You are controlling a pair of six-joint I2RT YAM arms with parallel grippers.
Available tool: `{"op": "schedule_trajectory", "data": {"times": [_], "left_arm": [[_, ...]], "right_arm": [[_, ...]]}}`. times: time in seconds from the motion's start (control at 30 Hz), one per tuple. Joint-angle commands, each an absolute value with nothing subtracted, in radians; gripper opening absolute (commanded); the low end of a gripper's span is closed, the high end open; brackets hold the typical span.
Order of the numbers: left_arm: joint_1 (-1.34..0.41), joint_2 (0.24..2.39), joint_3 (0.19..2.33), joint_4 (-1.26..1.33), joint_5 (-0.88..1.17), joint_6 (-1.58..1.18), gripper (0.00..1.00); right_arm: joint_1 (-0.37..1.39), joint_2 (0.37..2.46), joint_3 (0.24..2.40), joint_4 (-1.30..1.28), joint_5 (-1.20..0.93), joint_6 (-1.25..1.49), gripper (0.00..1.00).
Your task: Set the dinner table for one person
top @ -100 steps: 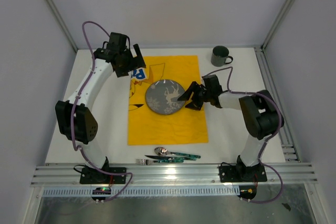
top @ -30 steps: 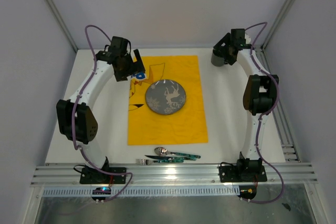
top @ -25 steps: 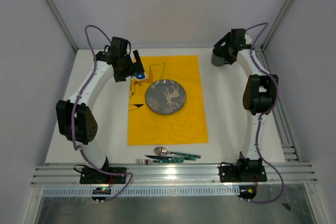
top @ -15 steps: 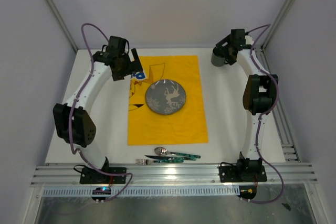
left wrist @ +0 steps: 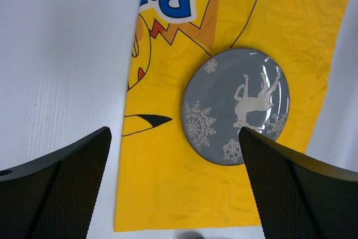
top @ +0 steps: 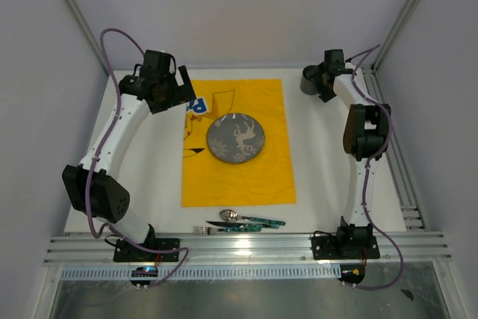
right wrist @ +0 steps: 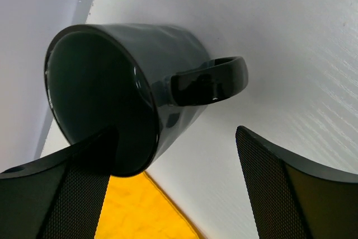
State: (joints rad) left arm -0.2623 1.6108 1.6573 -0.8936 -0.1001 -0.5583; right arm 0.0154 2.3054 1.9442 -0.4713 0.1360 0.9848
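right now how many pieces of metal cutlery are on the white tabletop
3, it seems: a silver spoon, a silver fork and a teal-handled knife, bunched at the white tabletop's near edge, below the yellow printed cloth. They overlap, so another may be hidden.

One plate (top: 236,138); one mug (top: 311,80); one yellow cloth (top: 239,177); three cutlery pieces (top: 239,222)

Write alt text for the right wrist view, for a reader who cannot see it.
A dark mug sits on the white table, its handle pointing right, framed by the open right claw. A yellow cloth corner shows at the bottom edge.
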Motion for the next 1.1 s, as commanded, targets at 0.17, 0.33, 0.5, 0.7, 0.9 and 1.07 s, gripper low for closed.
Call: {"op": "schedule_trajectory", "data": {"times": [0.17, 0.33, 0.5, 0.7, 0.9, 1.07], "left_arm": [[-0.262, 1.551, 1.647, -0.908, -0.133, -0.534, 0.99], [-0.262, 1.542, 1.638, -0.902, -0.14, -0.54, 0.99], [-0.261, 1.528, 1.625, -0.899, -0.156, -0.537, 0.99], [-0.255, 1.525, 1.62, -0.897, -0.16, -0.535, 0.99], [-0.252, 1.525, 1.611, -0.893, -0.158, -0.538, 0.99], [-0.253, 1.528, 1.594, -0.877, -0.138, -0.552, 0.99]], "right_arm": [[0.015, 2.313, 1.93, -0.471, 0.156, 0.989, 0.89], [0.015, 2.322, 1.928, -0.46, 0.143, 0.97, 0.79], [0.015, 2.33, 1.927, -0.44, 0.109, 0.942, 0.48], [0.015, 2.342, 1.925, -0.431, 0.083, 0.933, 0.28], [-0.012, 2.341, 1.921, -0.433, 0.071, 0.907, 0.18], [-0.012, 2.33, 1.916, -0.437, 0.064, 0.858, 0.08]]}}
